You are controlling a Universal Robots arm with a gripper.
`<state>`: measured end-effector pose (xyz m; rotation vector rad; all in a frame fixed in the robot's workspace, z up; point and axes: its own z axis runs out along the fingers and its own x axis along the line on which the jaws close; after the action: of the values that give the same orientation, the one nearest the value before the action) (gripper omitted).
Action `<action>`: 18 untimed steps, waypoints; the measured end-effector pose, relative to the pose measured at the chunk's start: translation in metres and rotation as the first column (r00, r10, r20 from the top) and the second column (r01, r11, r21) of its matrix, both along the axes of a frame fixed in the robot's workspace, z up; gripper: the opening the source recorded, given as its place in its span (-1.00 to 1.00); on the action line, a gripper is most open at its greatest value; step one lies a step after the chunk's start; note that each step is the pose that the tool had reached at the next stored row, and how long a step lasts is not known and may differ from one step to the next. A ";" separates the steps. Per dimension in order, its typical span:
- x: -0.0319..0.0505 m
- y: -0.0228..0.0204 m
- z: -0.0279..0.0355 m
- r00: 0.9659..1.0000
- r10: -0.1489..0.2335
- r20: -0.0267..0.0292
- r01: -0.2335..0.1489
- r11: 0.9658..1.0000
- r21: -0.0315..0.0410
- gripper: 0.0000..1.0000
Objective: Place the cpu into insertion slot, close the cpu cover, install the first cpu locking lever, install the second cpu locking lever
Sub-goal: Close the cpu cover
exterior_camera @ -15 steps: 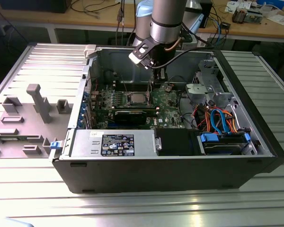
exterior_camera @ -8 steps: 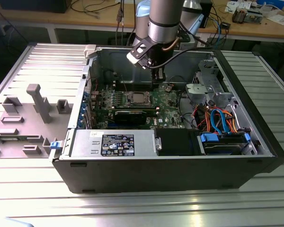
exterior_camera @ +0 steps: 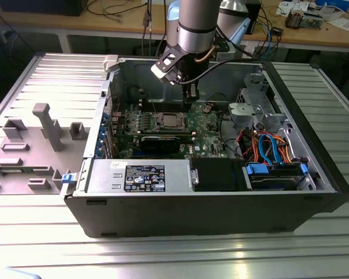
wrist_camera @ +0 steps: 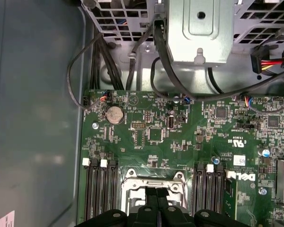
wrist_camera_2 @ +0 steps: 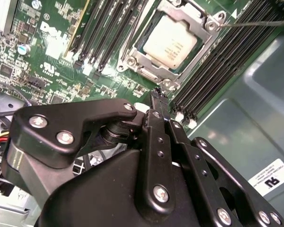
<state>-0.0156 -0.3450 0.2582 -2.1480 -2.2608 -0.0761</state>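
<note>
Gripper [wrist_camera_2: 157, 96] jaws pressed together, empty; cpu [wrist_camera_2: 170, 42], seated under the lowered cpu cover [wrist_camera_2: 138, 60], lies just beyond the fingertips.

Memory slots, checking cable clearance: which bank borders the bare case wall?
The bank between the cpu cover and the grey case wall; the other bank lies across the cover.

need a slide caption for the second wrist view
Gripper poised above the green board, close to the cpu sitting framed by its metal cover, memory slots on either side.
</note>
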 end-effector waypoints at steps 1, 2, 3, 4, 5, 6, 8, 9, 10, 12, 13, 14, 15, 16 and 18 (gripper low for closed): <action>-0.0017 0.0000 -0.0001 1.000 0.000 0.000 0.000 1.000 0.000 -0.79; -0.0027 0.0000 -0.0002 1.000 0.000 0.000 0.000 1.000 0.000 -0.79; -0.0033 0.0000 -0.0003 1.000 0.000 0.000 0.000 1.000 0.000 -0.79; -0.0036 0.0000 -0.0004 1.000 0.000 0.000 0.000 1.000 0.000 -0.79; -0.0036 0.0000 -0.0004 1.000 0.000 0.000 0.000 1.000 0.000 -0.79; -0.0038 0.0000 -0.0004 1.000 0.000 0.000 0.000 1.000 0.000 -0.79; -0.0038 0.0000 -0.0005 1.000 0.000 0.000 0.000 1.000 0.000 -0.79; -0.0039 0.0000 -0.0005 1.000 0.000 0.000 0.000 1.000 0.000 -0.79; -0.0039 0.0000 -0.0005 1.000 0.000 0.000 0.000 1.000 0.000 -0.79; -0.0039 0.0000 -0.0004 1.000 0.000 0.000 0.000 1.000 0.000 -0.79; -0.0039 0.0000 -0.0005 1.000 0.000 0.000 0.000 1.000 0.000 -0.79; -0.0039 0.0000 -0.0005 1.000 0.000 0.000 0.000 1.000 0.000 -0.79; -0.0039 0.0000 -0.0005 1.000 0.000 0.000 0.000 1.000 0.000 -0.79; -0.0039 0.0000 -0.0005 1.000 0.000 0.000 0.000 1.000 0.000 -0.79; -0.0040 0.0000 -0.0006 1.000 0.001 0.000 -0.001 1.000 0.000 -0.79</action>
<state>-0.0196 -0.3450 0.2575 -2.1470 -2.2617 -0.0761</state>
